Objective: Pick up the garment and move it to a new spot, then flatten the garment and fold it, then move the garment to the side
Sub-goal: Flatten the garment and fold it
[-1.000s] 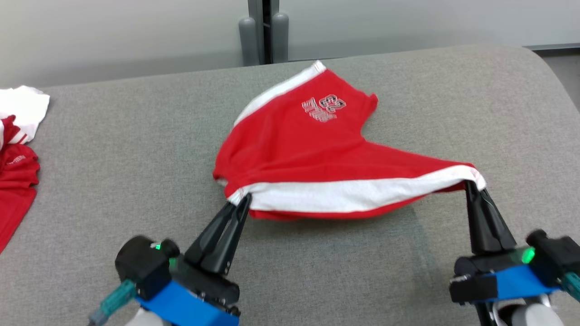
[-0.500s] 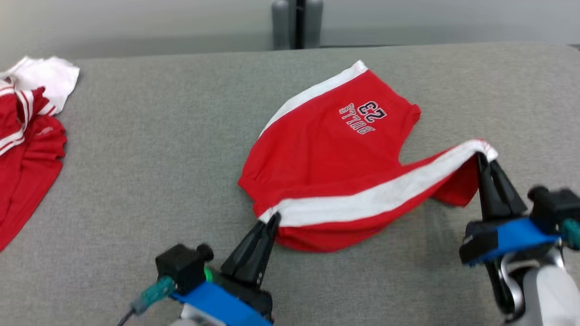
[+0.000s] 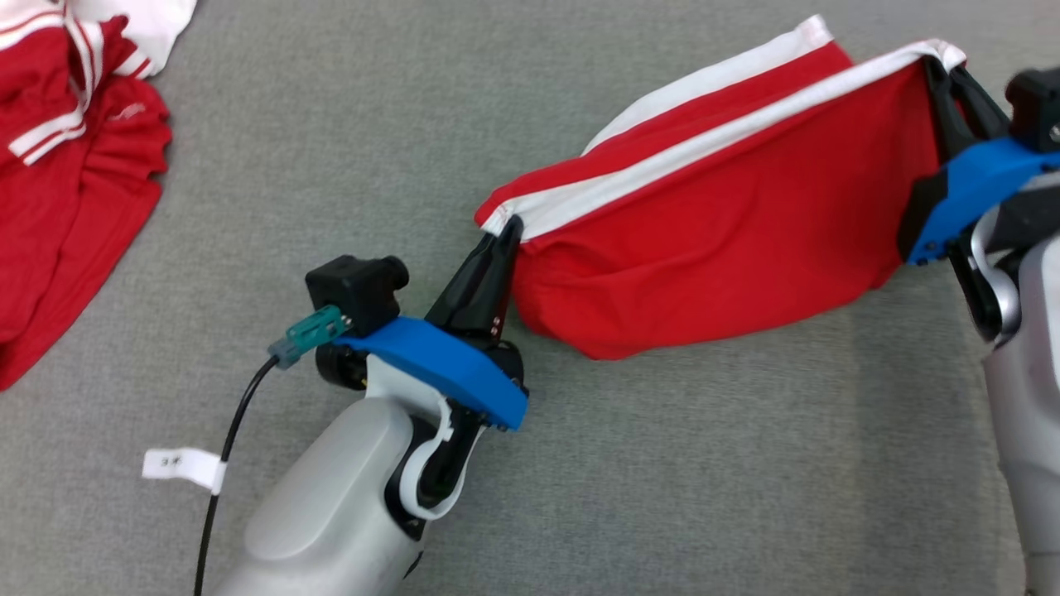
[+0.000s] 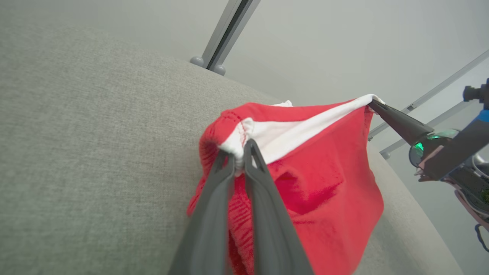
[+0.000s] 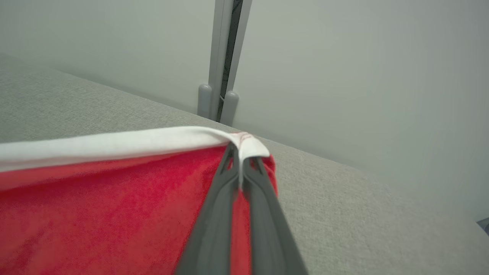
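The garment (image 3: 729, 223) is a pair of red shorts with a white band, hanging stretched between my two grippers above the grey cloth table (image 3: 348, 149). My left gripper (image 3: 507, 230) is shut on the band's left corner, and its wrist view has the garment (image 4: 324, 164) pinched at the gripper (image 4: 240, 151). At the upper right, my right gripper (image 3: 940, 66) is shut on the other corner, held higher. The right wrist view looks along that gripper (image 5: 240, 152) to the white band (image 5: 114, 147).
A second red and white garment (image 3: 66, 157) lies crumpled at the table's far left. A black cable with a white tag (image 3: 178, 465) trails from my left wrist. Behind the table stand a pale wall and a grey post (image 5: 221, 57).
Both grippers have lowered the garment and carried it right, the right one higher. The head camera has tilted down, so the wall is out of sight.
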You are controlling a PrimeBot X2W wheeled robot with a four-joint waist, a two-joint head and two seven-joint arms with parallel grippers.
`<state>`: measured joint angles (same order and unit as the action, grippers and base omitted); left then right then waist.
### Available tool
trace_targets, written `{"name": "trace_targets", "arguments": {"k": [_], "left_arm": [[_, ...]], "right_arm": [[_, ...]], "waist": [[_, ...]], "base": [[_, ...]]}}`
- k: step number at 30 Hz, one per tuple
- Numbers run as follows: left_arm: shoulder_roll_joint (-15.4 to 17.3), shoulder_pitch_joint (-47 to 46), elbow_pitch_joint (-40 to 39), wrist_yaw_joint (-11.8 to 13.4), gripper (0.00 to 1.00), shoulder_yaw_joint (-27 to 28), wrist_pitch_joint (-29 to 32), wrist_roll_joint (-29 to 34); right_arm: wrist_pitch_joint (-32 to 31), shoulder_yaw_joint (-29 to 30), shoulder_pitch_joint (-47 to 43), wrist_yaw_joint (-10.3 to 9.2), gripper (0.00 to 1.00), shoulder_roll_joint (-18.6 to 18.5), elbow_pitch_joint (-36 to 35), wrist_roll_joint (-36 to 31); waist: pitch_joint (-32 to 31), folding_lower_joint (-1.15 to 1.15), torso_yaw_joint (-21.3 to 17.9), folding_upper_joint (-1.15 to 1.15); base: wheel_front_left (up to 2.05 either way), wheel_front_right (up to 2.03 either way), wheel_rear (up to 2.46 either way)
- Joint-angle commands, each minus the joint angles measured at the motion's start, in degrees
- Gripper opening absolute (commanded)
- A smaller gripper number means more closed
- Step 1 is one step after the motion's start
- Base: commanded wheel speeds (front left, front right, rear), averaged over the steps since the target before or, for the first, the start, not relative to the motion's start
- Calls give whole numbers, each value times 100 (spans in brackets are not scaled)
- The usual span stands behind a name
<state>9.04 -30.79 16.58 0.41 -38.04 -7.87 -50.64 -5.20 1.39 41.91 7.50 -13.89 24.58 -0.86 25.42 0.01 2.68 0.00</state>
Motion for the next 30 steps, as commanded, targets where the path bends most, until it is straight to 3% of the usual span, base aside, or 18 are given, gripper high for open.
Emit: {"name": "trace_targets", "arguments": {"k": [1,9,11,13,14,15,16,22,30], "left_arm": [[-52,-145,76,-45,0,1,7,-34],[-407,-603,740,-79,0,-20,-27,-177],[-451,-636,834,-55,0,-21,-65,-221],[-473,-655,908,-52,4,-26,-88,-257],[-488,-656,942,-47,39,-32,-78,-304],[-499,-655,981,-27,89,-61,-68,-290],[-509,-643,1020,-8,100,-92,-46,-282],[-502,-505,926,-14,100,-250,-112,-212],[32,-73,560,165,100,-130,-449,21]], "right_arm": [[-24,-76,156,-2,0,-61,127,43],[-96,-543,1038,-2,0,-301,1221,-66],[-19,-582,1219,-2,12,-295,1439,-117],[81,-554,1370,-2,41,-284,1637,-165],[145,-510,1438,-2,91,-285,1738,-215],[203,-488,1482,-2,100,-282,1860,-263],[286,-457,1520,-2,100,-273,1964,-294],[735,-260,1632,-2,100,-276,2518,-475],[815,-167,1575,-2,100,-375,3098,-324]], "waist": [[217,-1,224,0],[378,-1,455,0],[383,-1,476,0],[381,-1,484,0],[377,-1,488,0],[361,-1,495,0],[340,-1,501,0],[136,-1,531,0],[-159,-1,507,0]], "base": [[0,0,0],[0,0,0],[0,0,0],[0,0,0],[0,0,0],[0,0,0],[0,0,0],[0,0,0],[0,0,0]]}}
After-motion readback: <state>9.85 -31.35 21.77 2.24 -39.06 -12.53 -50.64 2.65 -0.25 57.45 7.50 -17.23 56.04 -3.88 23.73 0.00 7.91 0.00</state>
